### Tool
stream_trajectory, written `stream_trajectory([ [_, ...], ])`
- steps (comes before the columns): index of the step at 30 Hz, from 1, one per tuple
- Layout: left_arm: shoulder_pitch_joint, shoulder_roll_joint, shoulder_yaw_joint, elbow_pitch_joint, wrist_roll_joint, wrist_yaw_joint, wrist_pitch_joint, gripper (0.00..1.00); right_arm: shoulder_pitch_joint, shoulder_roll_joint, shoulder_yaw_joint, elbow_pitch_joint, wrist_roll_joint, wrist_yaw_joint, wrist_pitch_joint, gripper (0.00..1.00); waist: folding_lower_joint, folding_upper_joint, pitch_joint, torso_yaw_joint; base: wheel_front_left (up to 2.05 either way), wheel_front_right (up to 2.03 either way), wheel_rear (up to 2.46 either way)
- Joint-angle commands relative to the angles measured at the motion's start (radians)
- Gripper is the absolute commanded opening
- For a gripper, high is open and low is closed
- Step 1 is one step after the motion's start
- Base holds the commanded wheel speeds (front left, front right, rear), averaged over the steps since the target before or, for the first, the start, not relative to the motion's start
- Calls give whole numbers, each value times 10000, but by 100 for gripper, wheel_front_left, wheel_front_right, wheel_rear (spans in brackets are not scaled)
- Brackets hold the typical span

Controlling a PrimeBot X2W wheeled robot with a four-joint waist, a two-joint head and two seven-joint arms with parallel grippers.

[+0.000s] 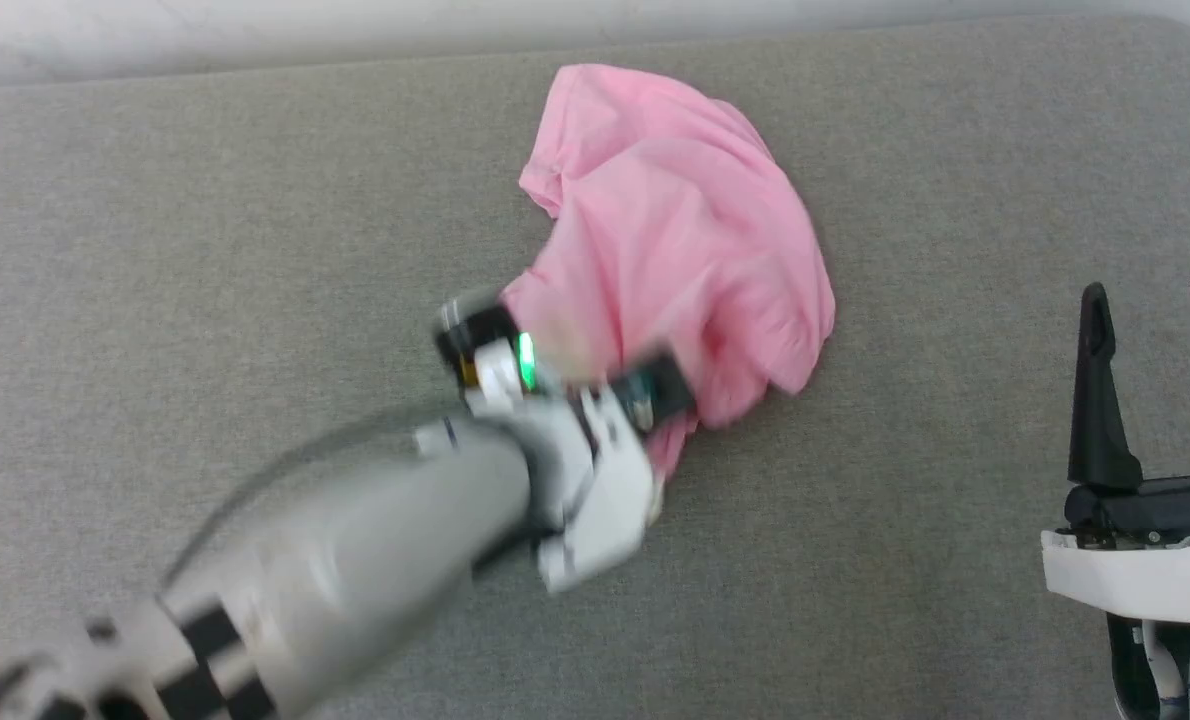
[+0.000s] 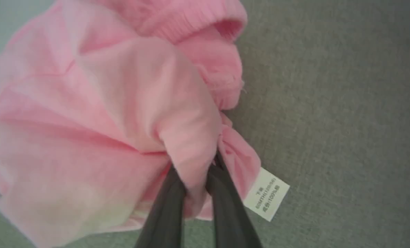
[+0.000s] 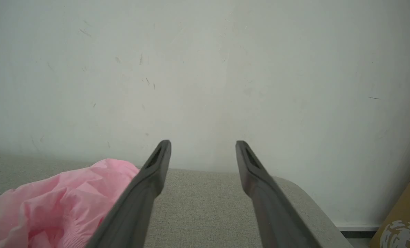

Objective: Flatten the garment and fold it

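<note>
Pinches a bunched fold of the pink garment [image 1: 675, 240] in the left gripper [image 2: 198, 170], dark fingers [image 2: 167, 213] nearly together, tips buried in cloth. Shows a white label [image 2: 267, 194] just beside one finger, print too small to read. Hides the garment's near edge behind the blurred left wrist [image 1: 555, 420] in the head view. Lies crumpled in a mound on the grey fabric surface [image 1: 205, 250], toward its far edge. Keeps the right gripper [image 1: 1152, 295] spread wide and empty, well apart to the right. Cuts off a brown board [image 3: 406, 210] at the right wrist view's corner, beneath a pale wall [image 3: 205, 69].
</note>
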Motion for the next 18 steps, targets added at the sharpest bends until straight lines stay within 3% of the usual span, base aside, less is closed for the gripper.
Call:
stream_trajectory([
  [1,601,-89,-48,-67,390,-63,331,0,-19,27,12,35,50,-19,-47,100,-1,0,77,-67,0,0,0],
  [5,1976,-187,-54,-557,855,-63,1154,0,-39,27,27,116,59,-19,-47,100,-1,0,87,-59,0,0,0],
  [8,2209,-191,-55,-724,759,-63,1035,1,0,27,9,220,45,-19,-47,100,-1,0,-88,33,0,0,0],
  [9,2126,-190,-55,-703,711,-63,783,77,33,27,9,249,43,-19,-47,100,-1,0,-178,69,0,0,0],
  [10,1986,-194,-54,-618,652,-63,386,100,77,27,0,283,36,-19,-47,100,-1,0,-292,111,0,0,0],
  [13,1713,-322,347,-336,549,5,-941,100,269,28,-13,359,18,-19,-47,100,-1,0,-699,209,0,0,0],
  [18,1706,-483,1249,-550,712,929,-2993,100,665,28,-93,425,2,-19,-47,100,-1,0,-1360,343,0,0,0],
])
